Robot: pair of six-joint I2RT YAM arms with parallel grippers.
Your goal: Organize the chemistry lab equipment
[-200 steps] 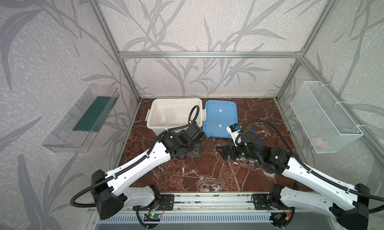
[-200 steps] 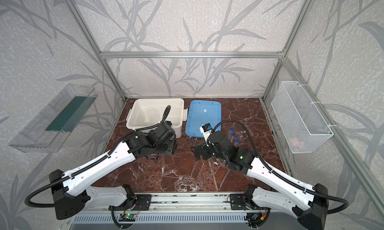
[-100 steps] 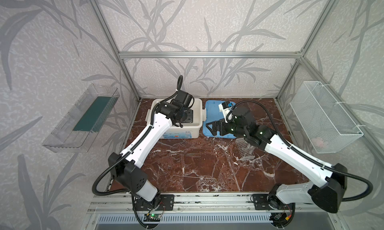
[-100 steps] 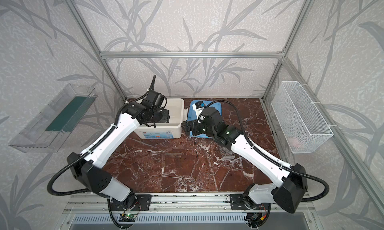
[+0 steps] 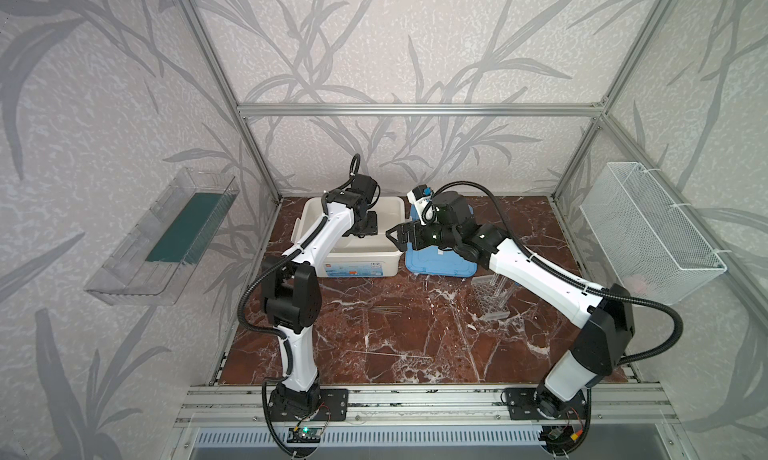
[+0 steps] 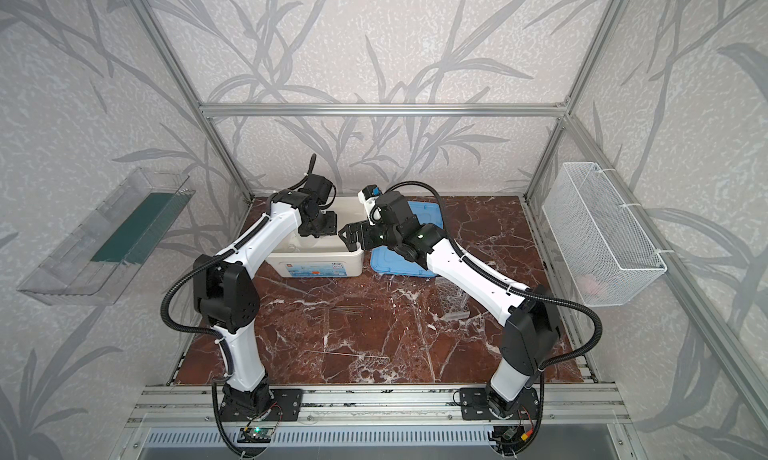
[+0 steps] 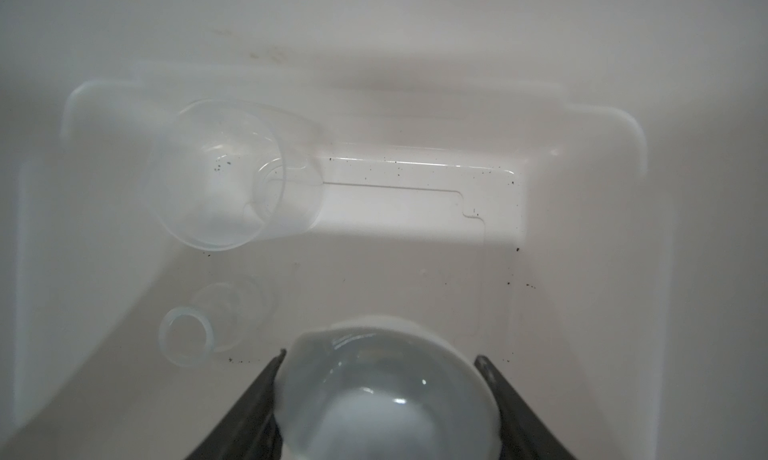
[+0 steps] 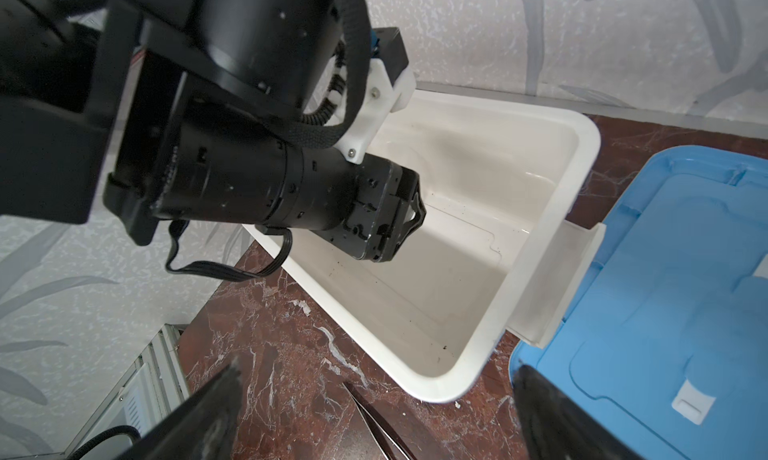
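While the small white round dish sits clamped in your left fingers over the white bin at 11 o'clock on the counter, the clear beaker and small clear jar lie inside it. Your right fingers hang spread wide and empty at its 3 o'clock rim.

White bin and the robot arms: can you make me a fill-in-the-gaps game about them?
1. The left tool grips the small white round dish, and the open right tool holds ____.
2. The lid lying beside the white bin is coloured ____.
3. The clear beaker is inside the bin, but the clear holed rack is ____ it.
Missing words: nothing; blue; outside.
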